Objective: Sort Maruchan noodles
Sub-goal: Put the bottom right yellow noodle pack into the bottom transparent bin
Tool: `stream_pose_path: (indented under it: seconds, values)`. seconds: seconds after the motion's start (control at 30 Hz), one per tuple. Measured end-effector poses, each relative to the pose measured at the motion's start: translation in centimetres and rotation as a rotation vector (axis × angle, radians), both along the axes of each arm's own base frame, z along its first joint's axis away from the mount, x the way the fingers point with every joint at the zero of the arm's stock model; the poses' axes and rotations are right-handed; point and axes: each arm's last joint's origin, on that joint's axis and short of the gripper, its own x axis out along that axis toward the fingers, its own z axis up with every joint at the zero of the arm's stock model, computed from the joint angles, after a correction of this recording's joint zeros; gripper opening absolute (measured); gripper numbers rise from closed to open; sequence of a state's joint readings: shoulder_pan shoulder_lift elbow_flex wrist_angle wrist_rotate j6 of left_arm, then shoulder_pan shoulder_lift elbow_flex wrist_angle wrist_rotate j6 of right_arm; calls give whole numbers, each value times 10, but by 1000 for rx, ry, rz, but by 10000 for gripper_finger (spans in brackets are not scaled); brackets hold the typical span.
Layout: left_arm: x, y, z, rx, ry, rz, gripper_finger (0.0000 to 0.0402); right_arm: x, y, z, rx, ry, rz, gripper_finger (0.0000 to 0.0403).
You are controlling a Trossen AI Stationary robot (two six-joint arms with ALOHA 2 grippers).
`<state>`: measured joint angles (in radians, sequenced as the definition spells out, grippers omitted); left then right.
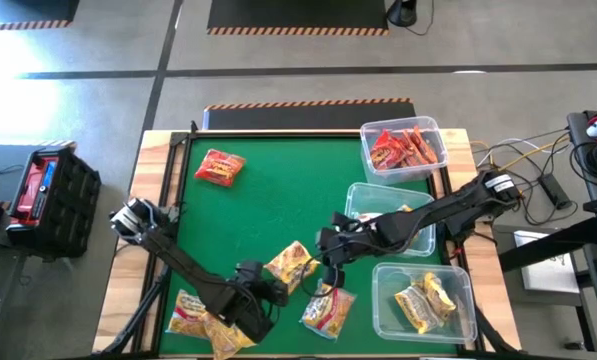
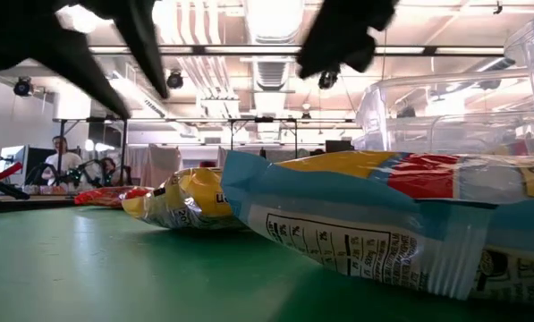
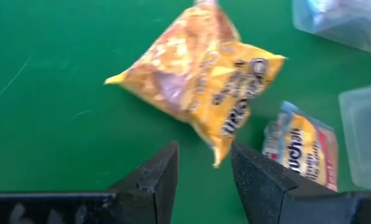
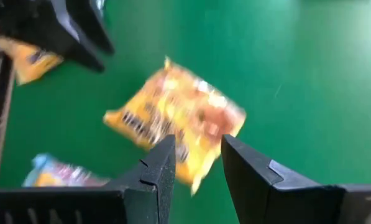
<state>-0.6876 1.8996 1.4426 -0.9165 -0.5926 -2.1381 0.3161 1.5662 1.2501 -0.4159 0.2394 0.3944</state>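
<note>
A yellow-orange noodle packet (image 1: 290, 265) lies flat on the green table between my two grippers. It also shows in the left wrist view (image 3: 201, 74) and the right wrist view (image 4: 179, 121). My left gripper (image 1: 275, 291) (image 3: 204, 155) is open, just on the packet's near-left side. My right gripper (image 1: 330, 258) (image 4: 197, 152) is open, on its right side. In the low view both hang above the table, clear of the packets. A yellow-and-blue packet (image 1: 328, 308) (image 2: 383, 219) lies near the front edge. A red packet (image 1: 220, 167) lies far left.
Three clear bins stand along the right edge: the far one (image 1: 436, 128) with red packets, the middle one (image 1: 363, 195) under the right arm, the near one (image 1: 463, 285) with yellow packets. More yellow packets (image 1: 200, 322) lie at the near-left corner under the left arm.
</note>
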Motion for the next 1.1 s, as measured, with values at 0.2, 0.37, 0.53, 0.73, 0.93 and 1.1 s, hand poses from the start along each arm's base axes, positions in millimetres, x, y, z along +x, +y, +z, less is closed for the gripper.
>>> stream_pose_path:
  seconds: [0.2, 0.37, 0.53, 0.73, 0.93, 1.1]
  values:
    - [-8, 0, -15, -38, -13, 99, 130, 20, -21, -29, -185, 40, -81, 117]
    - [-8, -2, -19, -48, -20, 124, 130, 15, -49, -47, -251, 254, -144, 117]
    - [-7, -6, -23, -63, -35, 119, 130, -6, -61, -37, -237, 432, -207, 116]
    - [-3, -7, -36, -73, -131, 145, 130, -9, -49, -14, -24, 337, -137, 116]
    - [0, 4, -50, -41, -191, 186, 130, 12, -33, -5, 35, 104, -70, 115]
    - [2, 17, -56, -14, -171, 213, 130, 22, -30, -18, 48, 110, -87, 115]
